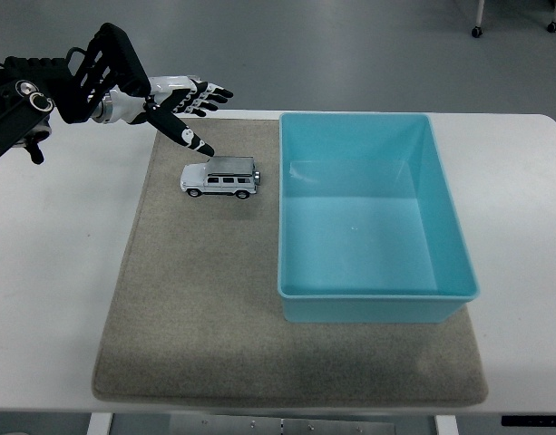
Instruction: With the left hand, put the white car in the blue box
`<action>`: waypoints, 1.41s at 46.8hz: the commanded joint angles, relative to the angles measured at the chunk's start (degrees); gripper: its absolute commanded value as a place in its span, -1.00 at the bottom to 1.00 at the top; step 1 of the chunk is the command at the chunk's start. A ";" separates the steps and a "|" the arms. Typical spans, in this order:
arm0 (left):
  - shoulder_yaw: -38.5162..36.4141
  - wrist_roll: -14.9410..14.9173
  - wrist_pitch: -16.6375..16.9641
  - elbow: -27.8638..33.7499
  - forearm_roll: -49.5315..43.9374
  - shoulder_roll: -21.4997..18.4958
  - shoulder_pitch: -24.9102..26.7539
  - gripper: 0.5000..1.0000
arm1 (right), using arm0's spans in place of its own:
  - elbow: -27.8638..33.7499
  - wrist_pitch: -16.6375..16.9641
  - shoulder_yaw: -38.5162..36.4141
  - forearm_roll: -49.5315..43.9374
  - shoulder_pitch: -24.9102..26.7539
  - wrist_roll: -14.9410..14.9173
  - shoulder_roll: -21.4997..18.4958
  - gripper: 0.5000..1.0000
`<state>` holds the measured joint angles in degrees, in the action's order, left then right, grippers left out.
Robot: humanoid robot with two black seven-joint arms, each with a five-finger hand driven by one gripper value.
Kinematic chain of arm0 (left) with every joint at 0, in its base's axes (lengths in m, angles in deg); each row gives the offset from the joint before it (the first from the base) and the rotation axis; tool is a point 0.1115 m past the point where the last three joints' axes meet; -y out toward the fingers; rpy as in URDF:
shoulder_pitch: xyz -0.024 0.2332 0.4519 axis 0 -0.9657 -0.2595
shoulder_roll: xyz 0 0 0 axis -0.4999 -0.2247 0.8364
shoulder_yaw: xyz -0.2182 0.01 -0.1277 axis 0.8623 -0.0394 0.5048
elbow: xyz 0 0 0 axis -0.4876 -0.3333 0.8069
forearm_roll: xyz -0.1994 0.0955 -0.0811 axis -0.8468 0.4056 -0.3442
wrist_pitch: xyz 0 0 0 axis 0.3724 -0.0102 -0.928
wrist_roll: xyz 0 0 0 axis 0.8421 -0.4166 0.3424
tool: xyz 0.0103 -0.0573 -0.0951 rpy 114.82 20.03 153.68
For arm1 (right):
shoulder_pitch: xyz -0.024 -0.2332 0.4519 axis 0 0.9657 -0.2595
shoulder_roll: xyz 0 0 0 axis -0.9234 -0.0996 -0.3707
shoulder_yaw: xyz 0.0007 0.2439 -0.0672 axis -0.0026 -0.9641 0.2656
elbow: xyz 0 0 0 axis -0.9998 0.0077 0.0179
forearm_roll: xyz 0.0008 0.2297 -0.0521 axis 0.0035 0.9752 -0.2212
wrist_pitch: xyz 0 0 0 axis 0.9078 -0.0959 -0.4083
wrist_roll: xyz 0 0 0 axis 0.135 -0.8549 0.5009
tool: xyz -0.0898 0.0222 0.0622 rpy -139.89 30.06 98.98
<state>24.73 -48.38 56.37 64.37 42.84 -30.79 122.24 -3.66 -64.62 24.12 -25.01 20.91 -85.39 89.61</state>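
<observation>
Seen from the head camera above a smooth white table (60, 272), a small white and silver die-cast toy car (220, 178), boxy like an off-roader with dark windows, sits on a coarse grey-beige felt mat (196, 308), just to the left of a glossy light-blue rectangular plastic box (373, 304) and apart from its wall. The car's long axis runs left to right, roughly square to the box's nearest wall, its four wheels flat on the mat. The robot's black-and-white left hand (173, 107) hovers just beyond the car's far-left corner, fingers (208, 93) spread and holding nothing, the lowest digit slanting down toward the car's roof with its tip close above the hood end; contact cannot be made out. From the hand, the car lies nearer the camera and slightly toward the box, so the grasp looks likely to call for a short drop and a closing across the narrow width of the body. The box is deep, open-topped and bare inside, with a rounded rim; it rests on the mat. The car's hard, slick shell should be firm to pinch but may slide on the felt if nudged first. The right hand does not appear. The car is not yet in the box.
</observation>
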 commanded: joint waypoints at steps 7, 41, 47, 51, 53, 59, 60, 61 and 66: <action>-0.01 -0.01 4.19 4.68 8.60 0.31 0.08 0.99 | -0.04 0.03 0.00 0.08 -0.01 -0.02 0.00 0.74; -5.90 -0.09 10.34 4.86 20.03 5.59 -1.06 0.98 | 0.05 -0.05 0.00 0.08 -0.01 -0.02 0.00 0.74; -6.52 -0.18 10.34 4.95 21.00 5.68 -1.06 0.94 | 0.05 -0.05 0.00 -0.01 -0.01 -0.02 0.00 0.74; -6.52 -0.09 10.69 5.56 22.58 5.68 -1.06 0.90 | 0.05 0.03 0.00 -0.01 -0.01 -0.02 0.00 0.74; -6.52 -0.09 10.96 6.00 23.02 5.68 -1.06 0.88 | 0.05 0.03 0.00 -0.01 -0.01 -0.02 0.00 0.74; -6.61 -0.09 11.31 6.62 23.72 5.59 -1.06 0.46 | -0.04 0.03 0.00 0.08 -0.01 -0.02 0.00 0.74; -6.69 -0.09 11.31 6.70 23.72 5.67 -1.06 0.42 | -0.04 -0.05 0.00 -0.01 -0.01 -0.02 0.00 0.74; -6.61 -0.09 11.31 6.71 23.72 5.59 -1.06 0.39 | 0.05 0.03 0.00 0.08 -0.01 -0.02 0.00 0.74; -7.48 -0.09 11.31 6.71 23.72 5.67 -1.06 0.12 | -0.04 0.03 0.00 0.08 -0.01 -0.02 0.00 0.74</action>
<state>17.79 -48.46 67.69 71.11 66.56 -25.19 121.18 -3.67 -64.61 24.11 -24.99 20.90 -85.41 89.61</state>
